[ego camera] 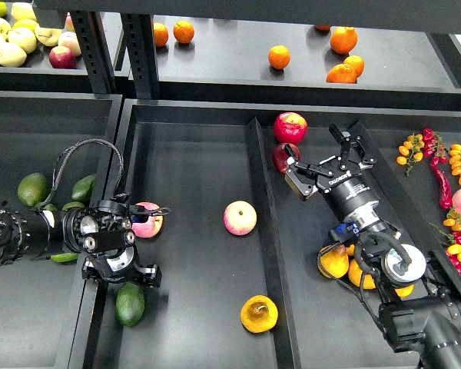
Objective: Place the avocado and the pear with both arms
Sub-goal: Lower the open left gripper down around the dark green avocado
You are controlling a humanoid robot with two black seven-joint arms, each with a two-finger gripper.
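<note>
Left gripper (131,278): lower left of frame, pointed down-frame; fingers dark and spread wide apart, one on each side. Nothing visibly held.

Avocado (130,304): 1 item, lower left, lying just below the left gripper, touching or nearly so; contact could not be confirmed. Long axis roughly up-down in frame, resting at the left edge of the centre tray (192,192). Judged smooth, firm, moderately heavy, prone to slipping along its taper; best taken across the broad middle, fingers square to the long axis.

Peach (147,220): 1 pink-yellow round fruit, just above the left gripper. A second similar fruit (240,217) lay mid-frame.

Pear (259,314): 1 item, lower centre, orange-yellow, brown hollow facing up; apart from both grippers. Judged firm but bruisable, rounded, likely to roll; best gripped across the belly, clear of the hollow.

Right gripper (323,164): centre right, fingers spread apart, empty, beside 2 red apples (290,127).

Spare avocados (32,188): left edge, in the left bin.

Oranges (279,57): upper shelf, scattered.

Chillies and small tomatoes (442,165): right edge.
</note>
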